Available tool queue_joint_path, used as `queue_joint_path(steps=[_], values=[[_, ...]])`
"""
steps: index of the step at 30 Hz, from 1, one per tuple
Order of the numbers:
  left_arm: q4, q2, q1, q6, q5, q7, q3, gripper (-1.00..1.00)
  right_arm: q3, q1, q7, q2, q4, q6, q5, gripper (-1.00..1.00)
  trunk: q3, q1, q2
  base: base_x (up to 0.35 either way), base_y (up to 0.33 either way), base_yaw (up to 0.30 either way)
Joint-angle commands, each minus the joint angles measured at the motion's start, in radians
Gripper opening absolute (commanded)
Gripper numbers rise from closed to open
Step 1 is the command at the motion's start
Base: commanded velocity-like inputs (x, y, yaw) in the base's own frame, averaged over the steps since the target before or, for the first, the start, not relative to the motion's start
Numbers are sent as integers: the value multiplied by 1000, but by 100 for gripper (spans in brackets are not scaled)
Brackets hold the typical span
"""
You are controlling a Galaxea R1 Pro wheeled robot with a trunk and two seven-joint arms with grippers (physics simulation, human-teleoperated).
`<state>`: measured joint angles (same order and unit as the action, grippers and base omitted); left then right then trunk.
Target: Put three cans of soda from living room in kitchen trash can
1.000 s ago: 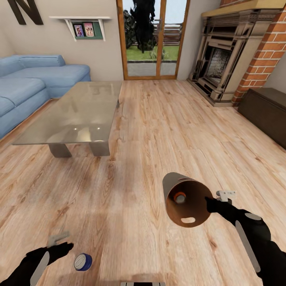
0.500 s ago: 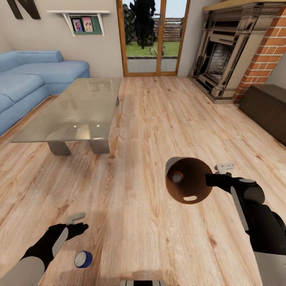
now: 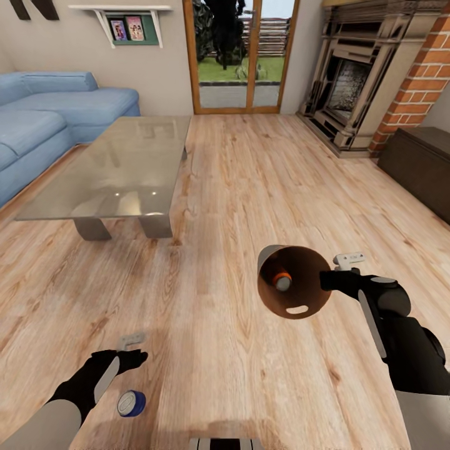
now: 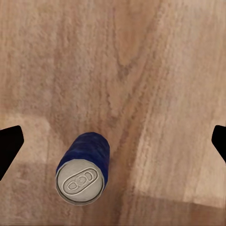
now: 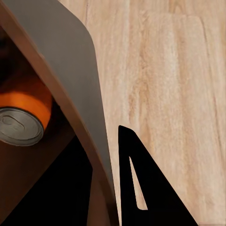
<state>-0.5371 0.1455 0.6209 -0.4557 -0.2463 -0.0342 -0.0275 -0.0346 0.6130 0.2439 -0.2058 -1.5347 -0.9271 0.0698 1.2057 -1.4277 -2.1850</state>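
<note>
The tan wooden trash can [image 3: 270, 257] hangs tilted above the floor, its brown mouth turned toward me. My right gripper [image 3: 326, 279] is shut on its rim [image 5: 80, 117], one finger [image 5: 136, 188] outside the wall. One orange soda can [image 3: 282, 279] lies inside the bin, silver top [image 5: 19, 126] facing out. The dark blue soda can [image 3: 131, 403] stands upright on the wood floor near my base. My left gripper [image 3: 135, 349] hovers just beyond it, open, and the blue can [image 4: 84, 165] sits between and below its spread fingers. A second orange can is hidden.
A glass-topped low table [image 3: 119, 169] stands ahead on the left with the blue sofa [image 3: 44, 125] behind it. The brick fireplace [image 3: 375, 81] and a dark low cabinet [image 3: 419, 165] line the right side. A glass door [image 3: 240, 56] is at the back.
My left arm has reached forward and rightward, closer to the blue can. The bin has risen a little in my right gripper and the orange can has shifted inside. The head view has moved slightly.
</note>
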Motion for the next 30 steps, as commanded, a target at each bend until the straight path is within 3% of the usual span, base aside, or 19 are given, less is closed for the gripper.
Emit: queue_joint_path(steps=[1, 30], values=[[0, 1, 0, 0, 0, -1, 0, 100, 1, 1, 3, 0, 0, -1, -15, -100, 1, 0, 0, 0, 0, 0], [0, 5, -1, 59, -1, 5, -1, 100, 2, -1, 0, 7, 7, 1, -10, -100, 47, 0, 0, 0, 0, 0]])
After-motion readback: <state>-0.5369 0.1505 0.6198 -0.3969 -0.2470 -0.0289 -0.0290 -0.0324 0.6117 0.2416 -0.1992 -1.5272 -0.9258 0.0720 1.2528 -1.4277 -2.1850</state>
